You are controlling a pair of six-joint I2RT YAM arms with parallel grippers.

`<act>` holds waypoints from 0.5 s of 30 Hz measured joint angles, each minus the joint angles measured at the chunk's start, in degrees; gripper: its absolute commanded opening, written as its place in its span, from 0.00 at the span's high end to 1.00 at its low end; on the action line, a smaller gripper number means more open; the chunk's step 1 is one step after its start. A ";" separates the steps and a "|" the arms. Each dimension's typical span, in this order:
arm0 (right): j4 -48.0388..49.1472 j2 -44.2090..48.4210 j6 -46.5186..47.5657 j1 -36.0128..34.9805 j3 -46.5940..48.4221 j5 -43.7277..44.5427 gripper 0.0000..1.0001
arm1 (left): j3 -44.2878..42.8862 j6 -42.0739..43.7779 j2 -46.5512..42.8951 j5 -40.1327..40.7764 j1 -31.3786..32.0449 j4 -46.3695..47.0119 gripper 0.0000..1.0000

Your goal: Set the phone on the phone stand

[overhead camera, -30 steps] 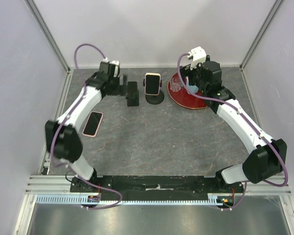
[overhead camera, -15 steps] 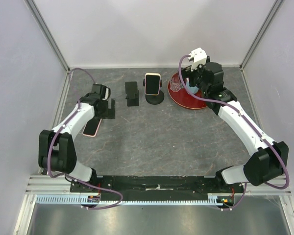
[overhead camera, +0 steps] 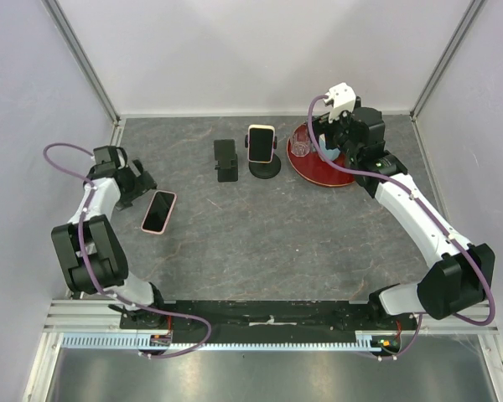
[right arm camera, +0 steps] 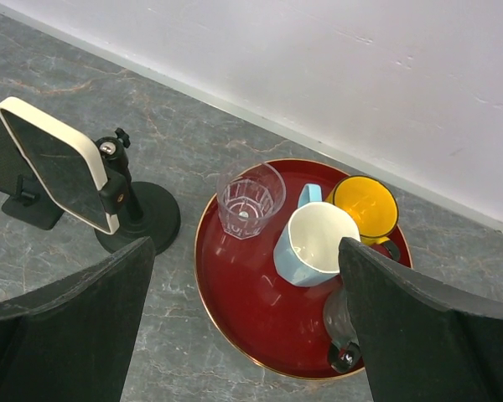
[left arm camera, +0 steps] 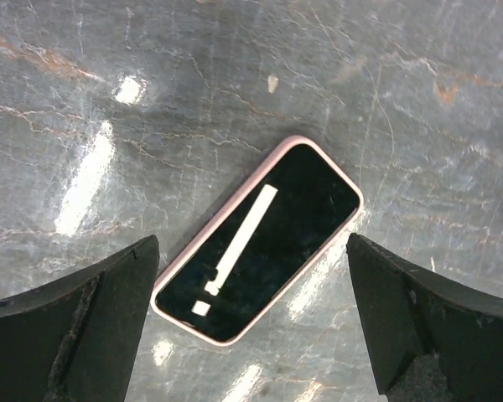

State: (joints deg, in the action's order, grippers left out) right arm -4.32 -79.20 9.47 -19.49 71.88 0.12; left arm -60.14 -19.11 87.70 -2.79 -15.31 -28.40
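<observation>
On the far side of the table we count two stands. The empty stand, black and folding, sits left of a round-based stand, which already carries a second phone in a cream case, upright. Right of these lies one red tray with four cups on it: one clear glass, one white-and-blue mug, one yellow mug and one greyish see-through cup with a dark handle.

Between the empty stand and the phone we see only bare table. That phone, in a pink case, lies flat with its dark screen up in the left part of the table, well apart from both stands and nearer to the arm bases than they are. From above, its long axis runs near to far, the far end leaning slightly right. We cannot tell which end is its top. So we count two phones, one lying and one mounted.

The left gripper sits just left and far of the phone, its jaws spread wide and gripping nothing; in the left wrist view the phone lies on the table beyond the gap. The right gripper hangs over the tray, jaws likewise wide apart and empty.
</observation>
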 measured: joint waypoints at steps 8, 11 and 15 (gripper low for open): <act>0.00 0.00 -0.02 0.00 0.00 -0.79 0.02 | -0.63 -4.22 8.90 -6.25 -4.46 2.14 0.02; 0.00 0.00 -0.02 0.00 0.00 -0.79 0.02 | 0.72 -4.76 9.09 -7.87 -4.46 4.09 0.02; 0.00 0.00 -0.04 0.00 0.00 -0.85 0.02 | 3.82 -5.77 9.11 -9.64 -4.46 6.34 0.01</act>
State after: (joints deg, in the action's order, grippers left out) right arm -4.32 -79.20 9.43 -19.49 71.88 -0.73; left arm -56.31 -24.88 96.82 -12.43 -19.77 -22.06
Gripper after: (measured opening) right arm 0.982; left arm 0.984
